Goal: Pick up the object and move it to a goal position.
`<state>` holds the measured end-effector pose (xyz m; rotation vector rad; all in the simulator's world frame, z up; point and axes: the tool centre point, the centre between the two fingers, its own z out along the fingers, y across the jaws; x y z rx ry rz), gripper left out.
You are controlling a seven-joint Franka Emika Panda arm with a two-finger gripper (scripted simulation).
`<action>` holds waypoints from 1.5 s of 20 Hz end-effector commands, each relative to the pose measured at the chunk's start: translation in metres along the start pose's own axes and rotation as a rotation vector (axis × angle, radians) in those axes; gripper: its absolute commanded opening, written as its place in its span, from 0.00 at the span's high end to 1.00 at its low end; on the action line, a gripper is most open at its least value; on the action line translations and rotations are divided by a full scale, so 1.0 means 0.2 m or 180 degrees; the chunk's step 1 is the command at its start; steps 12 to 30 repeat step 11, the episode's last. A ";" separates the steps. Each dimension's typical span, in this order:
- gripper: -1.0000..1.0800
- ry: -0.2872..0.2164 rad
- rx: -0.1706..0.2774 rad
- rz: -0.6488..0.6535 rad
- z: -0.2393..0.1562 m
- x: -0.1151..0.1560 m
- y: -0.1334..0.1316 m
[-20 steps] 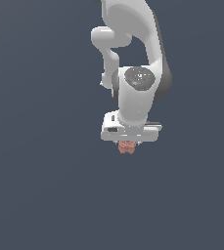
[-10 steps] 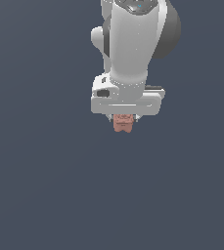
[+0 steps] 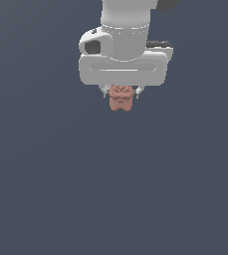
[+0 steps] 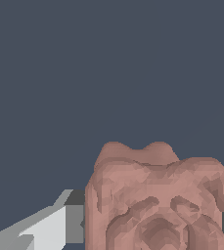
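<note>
The object (image 3: 120,98) is a small salmon-pink lumpy block with a carved, bumpy surface. It hangs between the two short fingers of my white gripper (image 3: 121,94), which is shut on it. The white hand and arm fill the upper middle of the exterior view and hide the block's upper part. In the wrist view the block (image 4: 157,200) fills the lower half, with a pale finger (image 4: 55,227) beside it. No goal marker shows in either view.
A plain dark blue-grey surface (image 3: 120,189) lies all around. No other objects, walls or edges show.
The hand with the block has risen in the exterior view and looks larger. The block stays held between the fingers.
</note>
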<state>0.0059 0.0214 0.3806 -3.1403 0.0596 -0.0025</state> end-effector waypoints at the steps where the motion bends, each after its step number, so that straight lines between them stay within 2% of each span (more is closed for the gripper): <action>1: 1.00 -0.0006 0.0000 -0.0001 -0.08 -0.01 0.02; 9: 1.00 -0.0005 -0.0002 -0.0001 -0.20 -0.02 0.04; 30: 1.00 -0.0005 -0.0002 -0.0001 -0.20 -0.02 0.04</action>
